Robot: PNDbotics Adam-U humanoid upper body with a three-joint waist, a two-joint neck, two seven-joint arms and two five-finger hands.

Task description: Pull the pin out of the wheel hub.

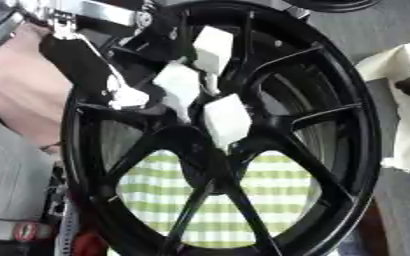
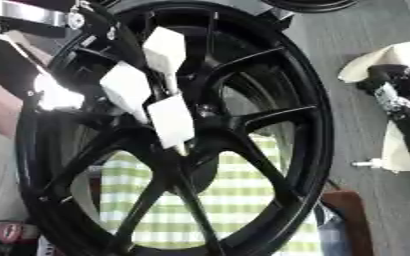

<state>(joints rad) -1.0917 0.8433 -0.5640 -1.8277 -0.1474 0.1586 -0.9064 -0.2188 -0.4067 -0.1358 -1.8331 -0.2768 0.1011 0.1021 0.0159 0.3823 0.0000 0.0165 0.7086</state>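
A black multi-spoke wheel hub (image 1: pixel 331 100) lies flat and fills both views. My left hand (image 1: pixel 178 82) comes in from the upper left and lies over the hub's upper left part, its white-padded fingers (image 2: pixel 169 120) spread apart over the spokes. Nothing shows in its grasp. The pin shows at the right, near a pale cloth. At the right edge, against a pale cloth (image 2: pixel 401 55), a black limb with a silvery patch looks like my right hand (image 2: pixel 399 102); its shape is unclear.
A green and white checked cloth (image 1: pixel 278 190) shows through the lower spokes. Grey floor (image 2: pixel 357 35) lies to the right. Another dark rim (image 2: pixel 309 4) peeks in at the top. A brown edge (image 2: pixel 344 210) sits low right.
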